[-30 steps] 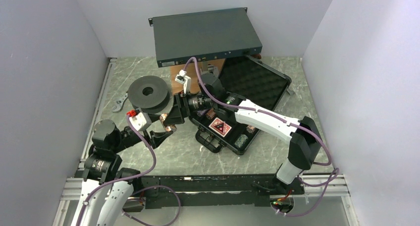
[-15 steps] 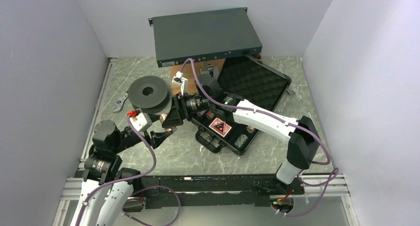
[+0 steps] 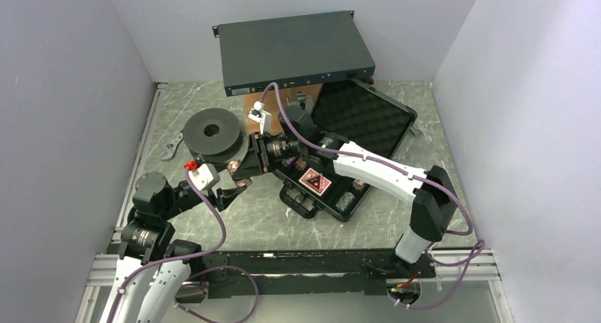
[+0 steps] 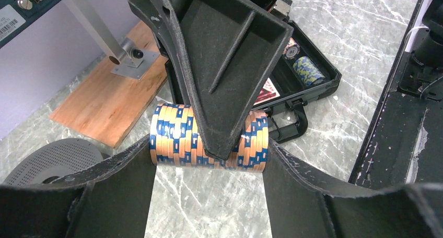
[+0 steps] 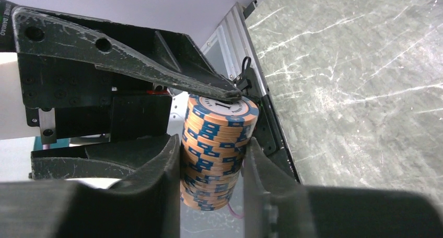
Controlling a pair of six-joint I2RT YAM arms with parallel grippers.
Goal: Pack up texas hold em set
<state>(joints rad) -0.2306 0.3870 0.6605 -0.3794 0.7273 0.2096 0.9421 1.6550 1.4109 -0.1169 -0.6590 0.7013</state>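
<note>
The chip roll (image 4: 172,139) is left of the case (image 3: 363,117), before the spool (image 3: 211,133).

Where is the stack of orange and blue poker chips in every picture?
Top external: the chip stack sits a little left of centre, mostly hidden.
Left wrist: in the middle, lying sideways, partly covered.
Right wrist: centre-left, standing on end.
Shared landmark: the grey marble table.

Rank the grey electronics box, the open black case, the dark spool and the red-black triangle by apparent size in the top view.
1-2. grey electronics box and black case: too alike to rank. The box sits raised, and an arm hides part of the case.
3. dark spool
4. red-black triangle
</note>
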